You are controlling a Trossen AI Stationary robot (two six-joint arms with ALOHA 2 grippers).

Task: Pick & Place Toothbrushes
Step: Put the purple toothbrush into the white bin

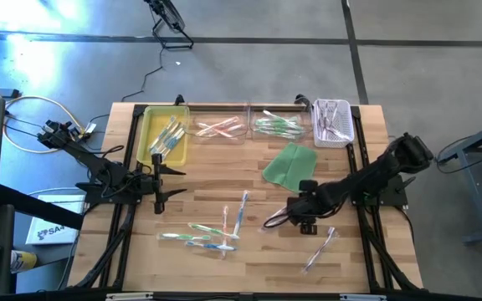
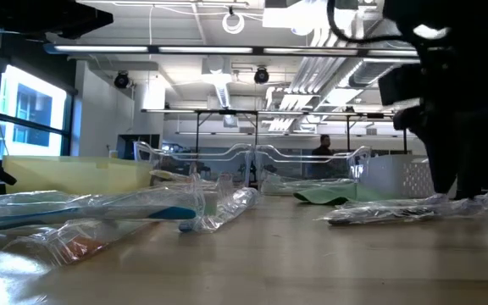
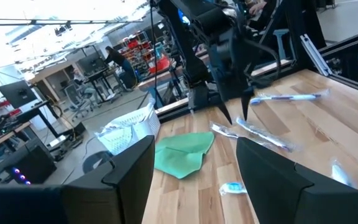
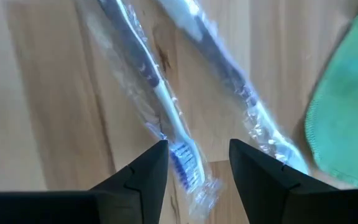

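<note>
Wrapped toothbrushes lie flat on the wooden table: a cluster near the front, one beside it, one at the front right. Two more, with purple and blue parts, lie side by side under my right gripper. It points down, open, just above them, its fingertips either side of one brush head. From the left wrist view, the right gripper stands over a wrapper. My left gripper waits open and level at the table's left.
Along the far edge stand a yellow tray with brushes, two clear trays with brushes, and a white basket. A flat green cloth lies just beyond my right gripper. Bare wood shows in the table's middle.
</note>
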